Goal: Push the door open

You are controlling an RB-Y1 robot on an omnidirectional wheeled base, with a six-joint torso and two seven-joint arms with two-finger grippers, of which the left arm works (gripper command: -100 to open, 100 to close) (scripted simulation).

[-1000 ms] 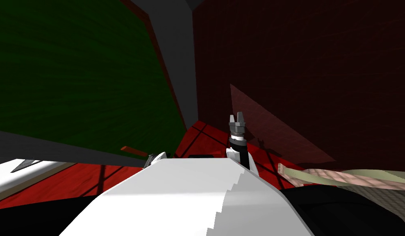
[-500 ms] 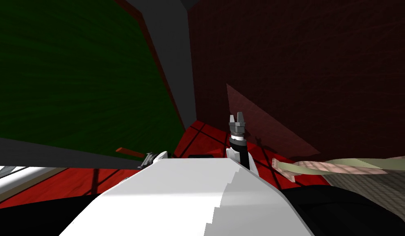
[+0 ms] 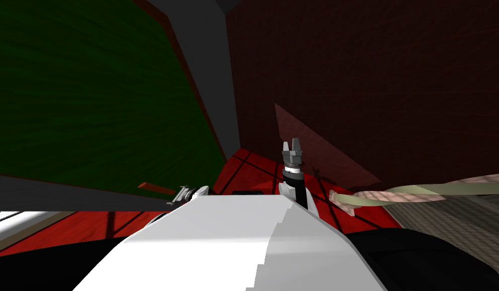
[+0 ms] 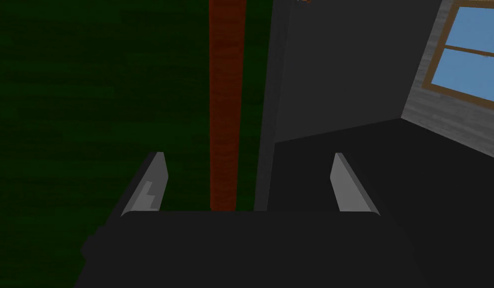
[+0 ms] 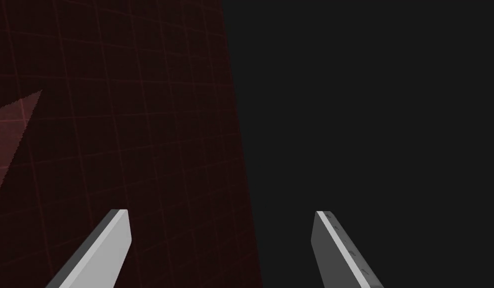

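Door: the dark green flat door with a thin red-brown edging stands on the robot's left and slants with the camera.
Handle: a red-brown straight bar sticks out from the door's lower part, just beside the left tool.
Left tool: the left tool faces the door, blades apart and clamping nothing. The bar runs up between the blades, nearer one than the other. It touches neither.
Right tool: the right tool is raised well to the right of the door, blades apart and empty. It points at the edge where the red wall meets the ceiling.
Beside the door: a plain dark grey wall strip borders the door's right edge.
Further right: a dark red gridded wall meets the grey strip at the corner, with a paler triangular patch low on it.
Floor: a bright red floor with dark lines runs from the door's foot to the red wall.
Right of the door, far side: a pinkish woven cloth with an olive band lies low across the floor, well apart from the door.
Past the door's edge: a wood-framed window with blue panes shows in the left wrist view.
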